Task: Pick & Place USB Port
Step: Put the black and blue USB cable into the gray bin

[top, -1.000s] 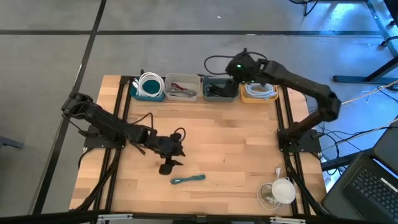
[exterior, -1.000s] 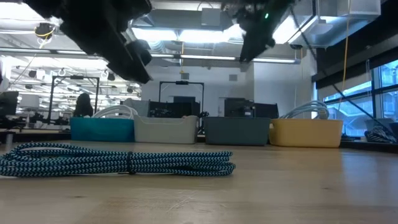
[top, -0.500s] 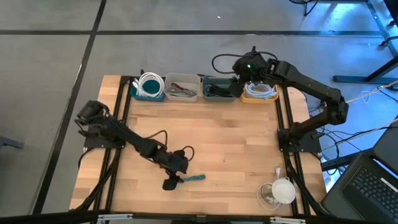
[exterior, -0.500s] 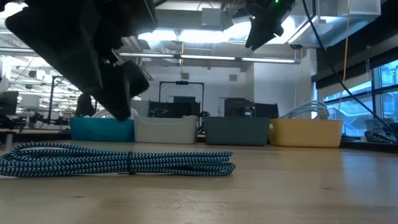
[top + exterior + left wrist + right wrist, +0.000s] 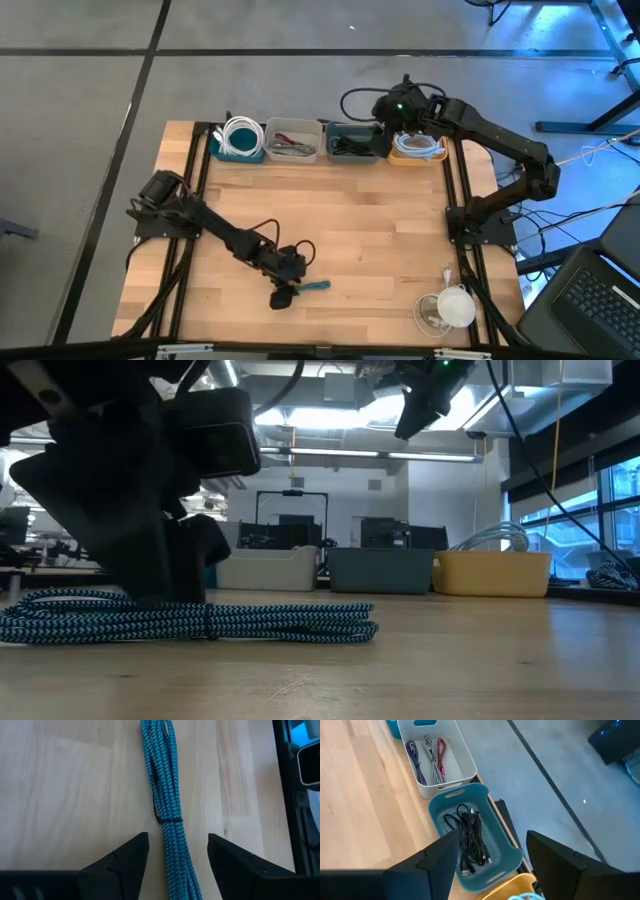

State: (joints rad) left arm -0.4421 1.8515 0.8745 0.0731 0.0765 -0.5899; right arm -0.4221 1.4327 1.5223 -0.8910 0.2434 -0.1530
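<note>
High view: my left gripper (image 5: 283,296) has come down over the near end of the teal cable (image 5: 312,286), low on the wooden table (image 5: 380,230). It was higher and farther back a second ago, so the pick looks about to begin. My right gripper (image 5: 385,112) still hangs over the dark bin (image 5: 350,141) and the yellow bin (image 5: 417,148).

Low view: the left arm now fills the space just behind the cable (image 5: 200,618), nearly on the wood. Office room beyond, bins in a row.

Left wrist view: my fingers (image 5: 125,857) spread, straddling the coiled cable (image 5: 167,815), not yet pinching.

Right wrist view: fingers (image 5: 440,855) spread, empty, above the dark bin (image 5: 470,835) of black cables; white bin (image 5: 432,757) beside it.
</note>
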